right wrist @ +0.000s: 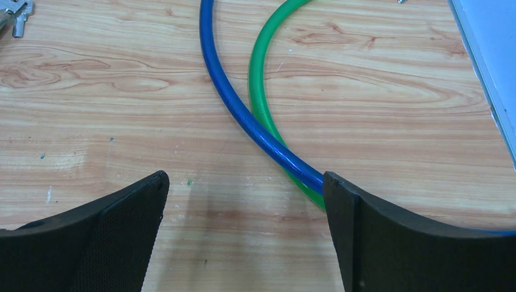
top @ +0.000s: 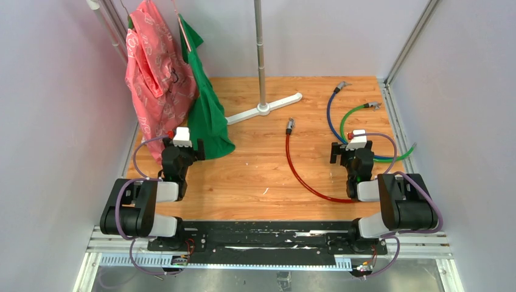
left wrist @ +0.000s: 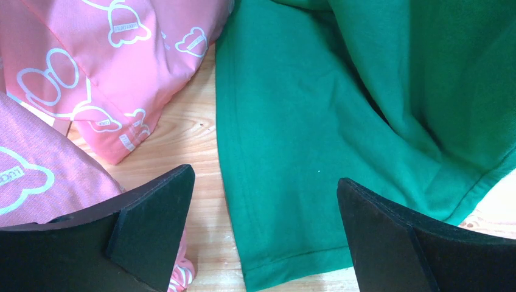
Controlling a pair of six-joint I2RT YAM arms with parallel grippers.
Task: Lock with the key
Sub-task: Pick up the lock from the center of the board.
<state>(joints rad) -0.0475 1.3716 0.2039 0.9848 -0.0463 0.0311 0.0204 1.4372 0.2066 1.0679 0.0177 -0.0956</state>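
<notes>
Pale lilac walls close in a wooden counter [top: 261,176], with both arms reaching out over it from the near edge. The left claw [left wrist: 264,176] has its jaws spread as wide as they go and has hold of nothing. Just ahead of it a pink printed garment [left wrist: 122,67] lies to its left and a green garment [left wrist: 316,140] to its right. The green hem falls between the two fingers, with bare wood showing beside it.

The right claw [right wrist: 246,176] is also fully spread and empty. A blue cable [right wrist: 243,115] and a green cable [right wrist: 258,91] curve together ahead of it and run in under its right finger. The key [right wrist: 15,13], as far as I can tell, is the tiny silvery piece lying on the wood well ahead of this claw and off to its left. A red cable [top: 304,176] loops across the counter on that same side.
</notes>
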